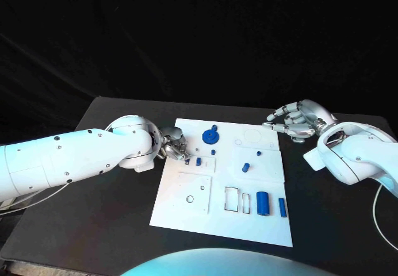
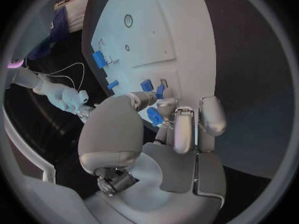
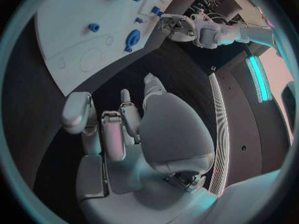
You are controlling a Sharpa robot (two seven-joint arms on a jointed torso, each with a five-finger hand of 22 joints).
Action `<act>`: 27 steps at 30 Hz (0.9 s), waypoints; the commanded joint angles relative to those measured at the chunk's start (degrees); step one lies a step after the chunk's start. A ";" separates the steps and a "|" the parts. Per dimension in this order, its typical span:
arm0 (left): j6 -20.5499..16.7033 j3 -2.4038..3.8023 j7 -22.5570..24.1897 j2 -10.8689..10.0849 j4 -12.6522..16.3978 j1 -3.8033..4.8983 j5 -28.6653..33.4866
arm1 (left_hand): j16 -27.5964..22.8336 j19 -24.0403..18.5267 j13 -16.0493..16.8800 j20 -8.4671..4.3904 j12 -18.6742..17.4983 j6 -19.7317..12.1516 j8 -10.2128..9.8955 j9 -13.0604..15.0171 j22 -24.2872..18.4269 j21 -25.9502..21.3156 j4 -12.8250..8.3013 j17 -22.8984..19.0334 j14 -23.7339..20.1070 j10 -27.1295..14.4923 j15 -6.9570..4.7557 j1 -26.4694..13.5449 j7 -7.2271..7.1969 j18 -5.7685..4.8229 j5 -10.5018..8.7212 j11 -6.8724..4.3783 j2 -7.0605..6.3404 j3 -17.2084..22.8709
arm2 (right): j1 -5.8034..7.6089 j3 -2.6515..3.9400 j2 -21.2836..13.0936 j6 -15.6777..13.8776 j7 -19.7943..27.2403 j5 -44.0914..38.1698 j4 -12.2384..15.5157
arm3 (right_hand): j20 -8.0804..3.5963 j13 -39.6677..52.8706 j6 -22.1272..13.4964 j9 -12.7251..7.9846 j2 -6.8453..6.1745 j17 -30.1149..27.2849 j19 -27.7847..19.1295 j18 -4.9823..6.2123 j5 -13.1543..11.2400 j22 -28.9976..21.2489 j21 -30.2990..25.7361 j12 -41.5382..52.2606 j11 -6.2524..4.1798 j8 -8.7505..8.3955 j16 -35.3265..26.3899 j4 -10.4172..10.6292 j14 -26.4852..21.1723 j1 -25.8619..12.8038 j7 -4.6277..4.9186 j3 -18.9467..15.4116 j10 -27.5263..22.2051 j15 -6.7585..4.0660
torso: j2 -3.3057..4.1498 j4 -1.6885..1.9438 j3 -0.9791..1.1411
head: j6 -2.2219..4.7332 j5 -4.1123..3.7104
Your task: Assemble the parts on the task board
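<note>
Board, the white task board, lies mid-table with blue parts on it: a round disc piece near its far edge, small pegs toward its centre, and 2 long bars near its near right corner. Left hand hovers over the board's left edge, fingers curled on a small blue part. Right hand hovers just off the board's far right corner, fingers loosely apart and holding nothing.

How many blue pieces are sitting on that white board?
7 in the head view: a round one at the far edge, small ones mid-board, two bars nearer. The left hand may hide more.
</note>
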 commanded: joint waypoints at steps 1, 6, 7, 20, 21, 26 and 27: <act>2.77 0.01 -0.09 0.16 -0.06 -0.01 -1.53 | 0.21 0.25 -0.02 0.11 0.31 0.33 0.36 0.09 0.01 0.20 -10.00 2.49 3.09 0.30 -0.37 -0.50 -0.29 -0.85 0.16 -0.03 0.08 10.38 | -0.04 0.00 0.00 0.38 0.52 -0.11 0.00 | -0.10 -0.04 -0.29 -0.07 0.18 3.92 -0.41 0.66 -0.01 -0.05 -0.32 -0.13 0.10 0.33 -0.35 -0.09 3.61 -0.31 -0.03 -0.38 -0.34 0.42 | -0.03 0.04 0.00 | -0.03 0.02; 3.47 0.01 -0.22 0.24 -0.28 -0.01 -1.82 | 0.21 0.25 -0.02 0.11 0.31 0.33 0.36 0.09 0.01 0.20 -10.00 2.49 3.09 0.30 -0.37 -0.50 -0.29 -0.85 0.16 -0.03 0.08 10.38 | -0.05 0.00 0.00 0.41 0.55 -0.08 -0.02 | -0.10 -0.04 -0.29 -0.07 0.18 3.92 -0.41 0.66 -0.01 -0.05 -0.32 -0.13 0.10 0.33 -0.35 -0.09 3.61 -0.31 -0.03 -0.38 -0.34 0.42 | -0.01 0.00 0.00 | -0.06 0.10; 3.63 0.01 -0.24 0.26 -0.31 -0.02 -1.85 | 0.21 0.25 -0.02 0.11 0.31 0.33 0.36 0.09 0.01 0.20 -10.00 2.49 3.09 0.30 -0.37 -0.50 -0.29 -0.85 0.16 -0.03 0.08 10.38 | -0.05 0.00 0.00 0.42 0.55 -0.08 -0.02 | -0.10 -0.04 -0.29 -0.07 0.18 3.92 -0.41 0.66 -0.01 -0.05 -0.32 -0.13 0.10 0.33 -0.35 -0.09 3.61 -0.31 -0.03 -0.38 -0.34 0.42 | -0.01 0.00 0.00 | -0.06 0.10; 4.64 0.01 -0.31 0.41 -0.38 -0.02 -1.52 | 0.20 0.21 0.20 0.09 0.41 0.35 0.40 0.08 -0.04 0.19 -10.14 2.46 3.09 0.40 -0.38 -0.62 -0.29 -0.84 0.15 -0.04 -0.04 10.63 | -0.06 0.00 0.04 0.46 0.55 -0.05 -0.05 | -0.10 -0.03 -0.32 -0.10 0.26 3.84 -0.44 0.68 -0.02 -0.12 -0.46 -0.12 0.10 0.38 -0.39 -0.11 3.59 -0.43 -0.03 -0.44 -0.34 0.41 | 0.01 0.01 0.05 | -0.20 0.02; 4.65 0.01 -0.30 0.44 -0.38 -0.02 -1.45 | 0.20 0.21 0.20 0.09 0.41 0.35 0.40 0.08 -0.04 0.19 -10.14 2.46 3.09 0.40 -0.38 -0.62 -0.29 -0.84 0.15 -0.04 -0.04 10.63 | -0.06 0.00 0.03 0.46 0.55 -0.05 -0.05 | -0.10 -0.03 -0.32 -0.10 0.26 3.84 -0.44 0.68 -0.02 -0.12 -0.46 -0.12 0.10 0.38 -0.39 -0.11 3.59 -0.43 -0.03 -0.44 -0.34 0.41 | 0.01 0.00 0.04 | -0.19 0.01; 4.81 0.00 -0.29 0.54 -0.40 -0.03 -1.26 | 0.20 0.21 0.20 0.09 0.41 0.35 0.40 0.08 -0.04 0.19 -10.14 2.46 3.09 0.40 -0.38 -0.62 -0.29 -0.84 0.15 -0.04 -0.04 10.63 | -0.06 0.00 0.00 0.47 0.54 -0.05 -0.04 | -0.11 0.01 -0.32 -0.11 0.32 3.87 -0.39 0.66 -0.02 -0.06 -0.40 -0.08 0.10 0.42 -0.39 -0.11 3.60 -0.51 -0.04 -0.48 -0.30 0.41 | 0.00 -0.01 0.03 | -0.23 -0.02; 4.85 0.00 -0.29 0.54 -0.40 -0.03 -1.24 | 0.20 0.21 0.20 0.09 0.41 0.35 0.40 0.08 -0.04 0.19 -10.14 2.46 3.09 0.40 -0.38 -0.62 -0.29 -0.84 0.15 -0.04 -0.04 10.63 | -0.06 0.00 0.00 0.47 0.54 -0.05 -0.03 | -0.11 0.01 -0.32 -0.11 0.32 3.87 -0.39 0.66 -0.02 -0.06 -0.40 -0.08 0.10 0.42 -0.39 -0.11 3.60 -0.51 -0.04 -0.48 -0.30 0.41 | 0.00 -0.01 0.04 | -0.23 -0.02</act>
